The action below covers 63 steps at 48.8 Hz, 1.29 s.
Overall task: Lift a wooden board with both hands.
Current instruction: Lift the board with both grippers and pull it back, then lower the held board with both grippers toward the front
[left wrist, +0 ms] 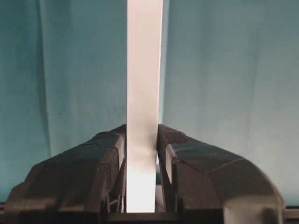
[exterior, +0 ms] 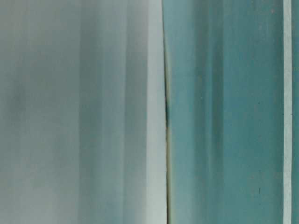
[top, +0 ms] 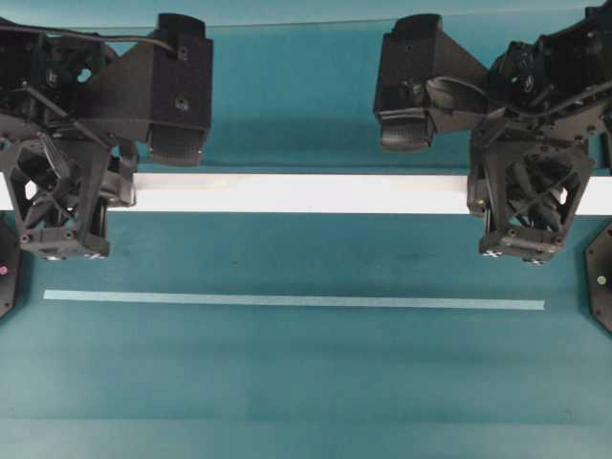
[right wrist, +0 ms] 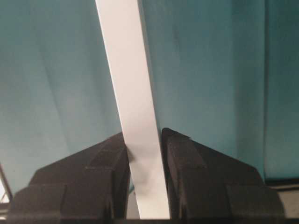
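Observation:
The wooden board (top: pixel 306 193) is a long white plank that runs level across nearly the whole overhead view. My left gripper (top: pixel 113 191) is shut on it near its left end, and my right gripper (top: pixel 478 196) is shut on it near its right end. In the left wrist view the board (left wrist: pixel 145 70) runs straight up from between the black fingers (left wrist: pixel 107 149) of the left gripper (left wrist: pixel 141 140). In the right wrist view the board (right wrist: pixel 126 70) leans left out of the right gripper (right wrist: pixel 144 140), whose fingers (right wrist: pixel 187 154) press both edges. I cannot tell whether the board touches the table.
A thin pale teal strip (top: pixel 287 301) lies parallel to the board, nearer the front of the teal table (top: pixel 306 382); the strip (exterior: pixel 287 112) also shows at table level. Black arm bases (top: pixel 602 277) stand at both side edges. A blurred pale surface (exterior: pixel 79 112) fills the left half of the table-level view.

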Each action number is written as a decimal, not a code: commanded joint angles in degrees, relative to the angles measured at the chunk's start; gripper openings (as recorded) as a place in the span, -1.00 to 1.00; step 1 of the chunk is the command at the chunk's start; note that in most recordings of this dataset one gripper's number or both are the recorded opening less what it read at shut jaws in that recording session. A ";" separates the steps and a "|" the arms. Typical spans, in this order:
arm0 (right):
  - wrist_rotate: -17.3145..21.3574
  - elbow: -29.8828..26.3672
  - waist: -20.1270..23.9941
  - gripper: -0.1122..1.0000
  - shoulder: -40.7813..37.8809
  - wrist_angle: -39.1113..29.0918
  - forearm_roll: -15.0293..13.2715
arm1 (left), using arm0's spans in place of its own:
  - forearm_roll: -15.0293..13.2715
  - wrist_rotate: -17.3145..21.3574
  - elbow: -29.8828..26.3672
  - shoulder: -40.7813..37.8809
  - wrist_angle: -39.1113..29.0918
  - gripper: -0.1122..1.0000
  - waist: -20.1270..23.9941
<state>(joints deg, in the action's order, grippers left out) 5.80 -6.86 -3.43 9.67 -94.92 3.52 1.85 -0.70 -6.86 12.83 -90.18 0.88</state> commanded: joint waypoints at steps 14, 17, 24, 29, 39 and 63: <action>0.88 -1.58 -0.62 -0.42 -0.44 1.41 0.18 | 0.00 -0.09 -2.46 0.09 1.41 -0.49 -0.18; 0.79 -0.79 -0.62 -0.42 -0.53 1.58 0.18 | 0.00 -0.26 -2.29 0.00 1.49 -0.49 -0.26; 0.09 3.08 -0.44 -0.42 -0.62 1.85 0.09 | 0.00 -0.70 -1.23 -0.44 2.02 -0.49 -0.53; 0.09 6.15 0.09 -0.42 -0.26 3.16 -0.09 | 0.00 -0.88 1.05 -0.70 2.90 -0.49 -1.14; 0.00 11.34 0.35 -0.42 0.79 8.35 -0.70 | 0.00 -2.20 8.00 -0.97 8.53 -0.49 -1.93; -1.93 25.22 0.62 -0.42 0.26 20.92 -0.70 | 0.00 -2.81 20.83 -1.49 17.58 -0.49 -1.58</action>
<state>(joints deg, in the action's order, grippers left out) 4.04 17.67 -2.64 10.11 -75.67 2.99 1.93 -3.43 13.36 10.81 -74.71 -0.62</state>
